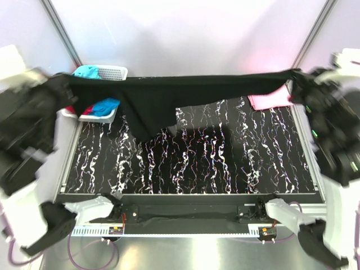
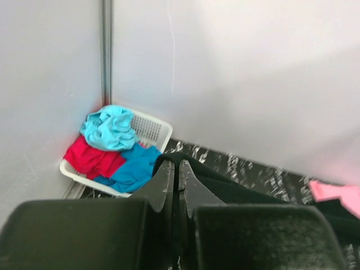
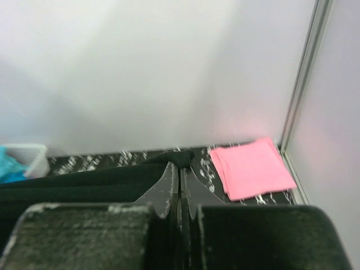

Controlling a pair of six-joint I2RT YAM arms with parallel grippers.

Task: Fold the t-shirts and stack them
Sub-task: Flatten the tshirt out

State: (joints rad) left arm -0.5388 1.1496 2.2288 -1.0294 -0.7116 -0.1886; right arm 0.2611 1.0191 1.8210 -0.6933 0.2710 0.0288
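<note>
A large black t-shirt (image 1: 169, 98) is stretched taut in the air across the back of the table, sagging to a point at the left. My left gripper (image 1: 66, 84) is shut on its left end, and the pinched cloth (image 2: 185, 163) shows at the fingertips (image 2: 166, 179). My right gripper (image 1: 297, 76) is shut on the right end, black cloth (image 3: 185, 158) bunched at its tips. A folded pink t-shirt (image 3: 251, 167) lies flat at the back right corner (image 1: 270, 100). Teal (image 2: 108, 126), red (image 2: 90, 157) and blue (image 2: 132, 169) t-shirts sit crumpled in the basket.
A white lattice basket (image 1: 115, 72) stands at the back left corner. The table top is black with white marbling (image 1: 197, 163). Metal frame posts rise at both back corners (image 3: 304, 79), with white walls behind. Both arm bases sit at the near edge (image 1: 185, 214).
</note>
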